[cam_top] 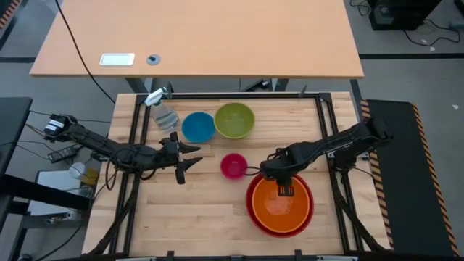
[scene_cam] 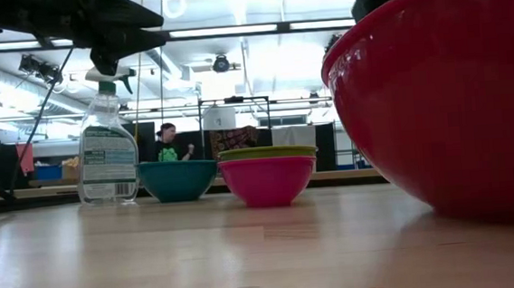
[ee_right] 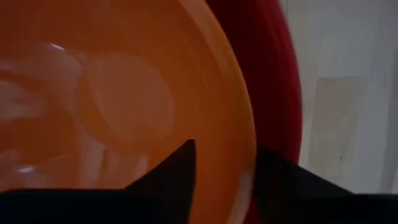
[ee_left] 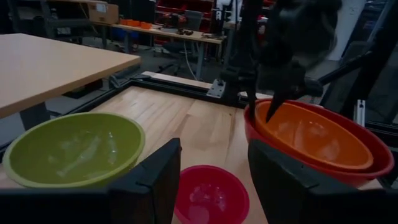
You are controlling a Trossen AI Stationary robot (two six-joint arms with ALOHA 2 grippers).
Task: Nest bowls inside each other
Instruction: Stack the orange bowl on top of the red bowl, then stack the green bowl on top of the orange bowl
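Observation:
An orange bowl (cam_top: 283,209) sits nested inside a red bowl (cam_top: 251,206) at the table's near right. Resting on their bases, a pink bowl (cam_top: 233,167) stands mid-table, with a blue bowl (cam_top: 197,127) and a lime green bowl (cam_top: 234,120) farther back. My right gripper (cam_top: 284,190) points down over the orange bowl's far rim (ee_right: 249,163). Its fingers are parted, one inside the rim and one outside over the red bowl. My left gripper (cam_top: 193,162) hovers open and level to the left of the pink bowl (ee_left: 210,198), holding nothing. My right gripper straddles the orange bowl's far rim (ee_right: 249,163) from above, one finger (ee_right: 177,171) inside the bowl and one (ee_right: 280,180) outside it. Whether either finger touches the rim, I cannot tell. The orange bowl rests in the red bowl.
A clear spray bottle (cam_top: 163,110) stands upright at the far left beside the blue bowl. A black frame (cam_top: 239,95) borders the wooden table. Bare wood lies along the near left. A person (scene_cam: 167,143) sits in the room beyond.

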